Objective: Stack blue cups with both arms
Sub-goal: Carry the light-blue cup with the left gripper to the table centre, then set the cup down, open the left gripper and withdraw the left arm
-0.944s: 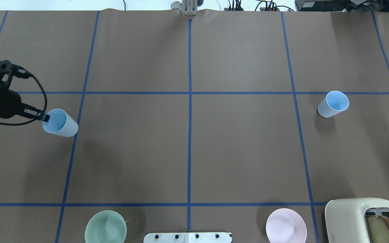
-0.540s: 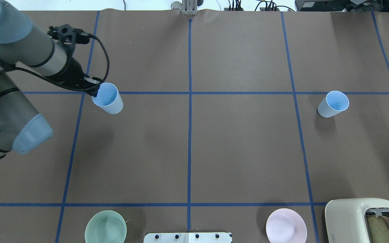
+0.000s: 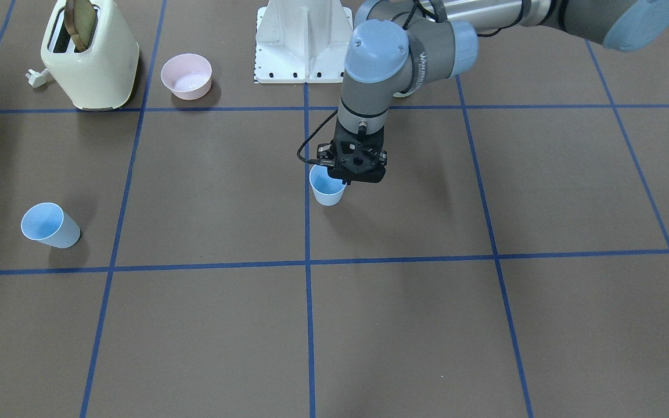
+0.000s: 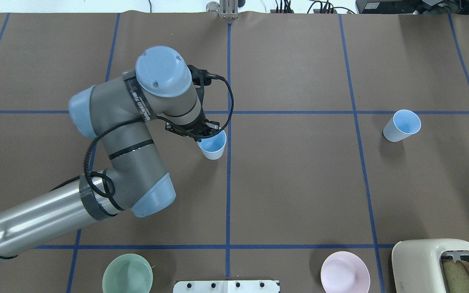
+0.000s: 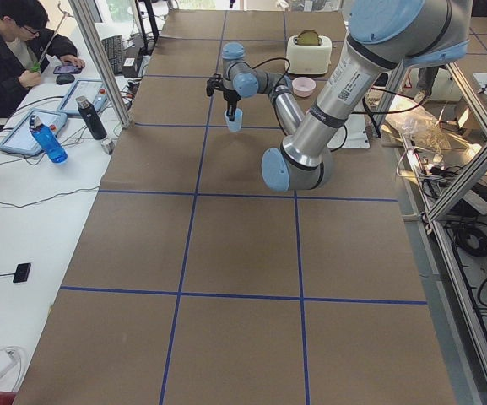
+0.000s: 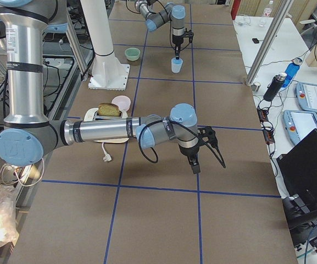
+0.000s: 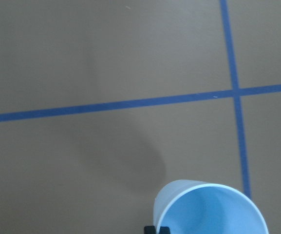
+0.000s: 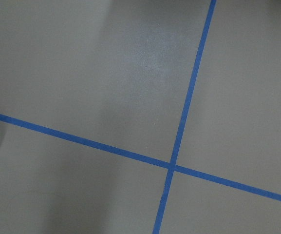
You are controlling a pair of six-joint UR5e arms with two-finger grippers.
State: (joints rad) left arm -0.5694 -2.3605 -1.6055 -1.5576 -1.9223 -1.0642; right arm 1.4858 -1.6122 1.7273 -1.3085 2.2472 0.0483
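Note:
One blue cup is upright beside the centre tape line, seen from across the table and from the left wrist. My left gripper is shut on its rim; I cannot tell whether its base touches the table. The second blue cup stands alone at the table's right. My right gripper hangs above bare table and shows only in the exterior right view, so I cannot tell whether it is open or shut.
A cream toaster with bread, a pink bowl and a mint-green bowl sit along the near edge by the white pedestal. A person sits at the side desk.
My left arm has carried the blue cup from the table's far left rightward to the centre tape line. The second cup has not moved.

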